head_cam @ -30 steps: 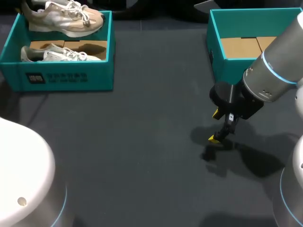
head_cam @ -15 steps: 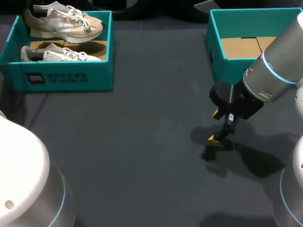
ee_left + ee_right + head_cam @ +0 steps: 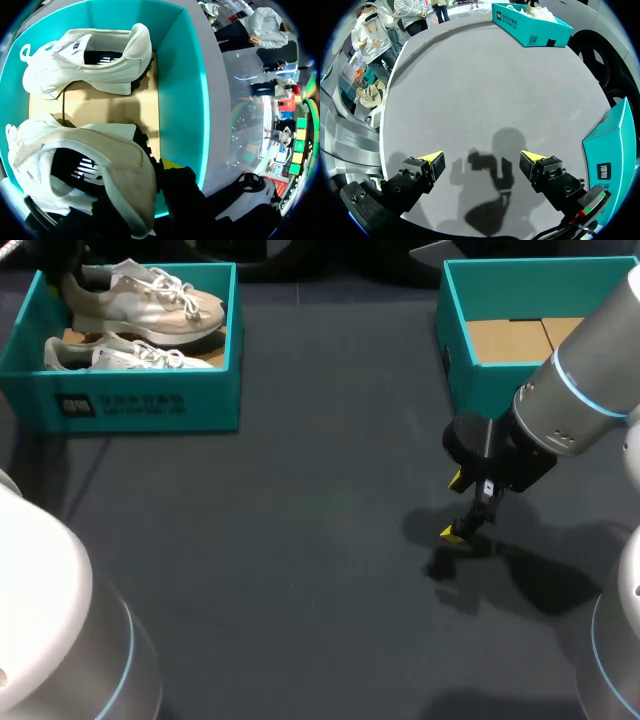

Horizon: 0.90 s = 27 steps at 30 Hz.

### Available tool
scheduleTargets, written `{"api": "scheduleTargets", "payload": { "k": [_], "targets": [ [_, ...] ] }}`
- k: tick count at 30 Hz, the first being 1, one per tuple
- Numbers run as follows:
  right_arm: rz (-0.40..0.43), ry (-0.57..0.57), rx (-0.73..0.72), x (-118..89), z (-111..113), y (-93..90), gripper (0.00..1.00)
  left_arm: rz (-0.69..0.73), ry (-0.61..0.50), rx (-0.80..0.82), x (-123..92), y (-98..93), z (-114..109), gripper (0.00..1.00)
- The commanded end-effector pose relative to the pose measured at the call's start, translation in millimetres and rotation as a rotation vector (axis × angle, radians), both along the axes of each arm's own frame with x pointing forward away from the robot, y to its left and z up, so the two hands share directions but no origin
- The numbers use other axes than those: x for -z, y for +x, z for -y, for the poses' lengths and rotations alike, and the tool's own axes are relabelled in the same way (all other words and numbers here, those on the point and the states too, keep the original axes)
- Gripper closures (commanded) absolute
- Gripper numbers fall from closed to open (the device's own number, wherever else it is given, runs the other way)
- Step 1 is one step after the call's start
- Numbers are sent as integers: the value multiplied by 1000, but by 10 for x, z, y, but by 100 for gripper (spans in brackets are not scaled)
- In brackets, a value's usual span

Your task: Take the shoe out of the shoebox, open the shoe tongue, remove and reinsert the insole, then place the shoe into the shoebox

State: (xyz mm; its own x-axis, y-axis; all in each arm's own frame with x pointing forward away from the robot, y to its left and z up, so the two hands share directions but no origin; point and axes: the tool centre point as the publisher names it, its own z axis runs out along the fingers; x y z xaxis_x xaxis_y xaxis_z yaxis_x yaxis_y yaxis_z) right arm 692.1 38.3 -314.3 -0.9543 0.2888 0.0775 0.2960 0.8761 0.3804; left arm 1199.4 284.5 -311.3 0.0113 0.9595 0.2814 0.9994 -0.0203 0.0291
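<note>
Dark table (image 3: 300, 570) — teal shoebox (image 3: 140, 405) left, second shoebox (image 3: 462, 365) right

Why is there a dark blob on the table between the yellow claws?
Right wrist view: that blob is the shadow of the right gripper, cast on the grey table. Head view: the same shadow falls on the table beside the gripper.

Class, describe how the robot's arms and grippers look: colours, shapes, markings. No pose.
The right arm and left arm are thick, rounded, silver-white tubes with thin light-blue rings at the joints. The right gripper is black and blocky, its two fingers ending in bright yellow wedge tips. The left gripper is black too; only one yellow tip shows.
</note>
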Motion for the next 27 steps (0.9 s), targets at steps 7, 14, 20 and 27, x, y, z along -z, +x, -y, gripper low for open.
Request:
{"api": "scheduleTargets", "payload": {
  "k": [7,14,20,27],
  "targets": [
    [3,-1,1,7,1,-17,0,-39,-6,-35,247,134,-47,100],
    [3,-1,1,7,1,-17,0,-95,-28,-55,366,162,-104,100],
    [3,-1,1,7,1,-17,0,-113,-45,-57,455,148,-103,100],
    [3,-1,1,7,1,-17,0,-126,-58,-43,548,142,-94,100]
  ]
}}
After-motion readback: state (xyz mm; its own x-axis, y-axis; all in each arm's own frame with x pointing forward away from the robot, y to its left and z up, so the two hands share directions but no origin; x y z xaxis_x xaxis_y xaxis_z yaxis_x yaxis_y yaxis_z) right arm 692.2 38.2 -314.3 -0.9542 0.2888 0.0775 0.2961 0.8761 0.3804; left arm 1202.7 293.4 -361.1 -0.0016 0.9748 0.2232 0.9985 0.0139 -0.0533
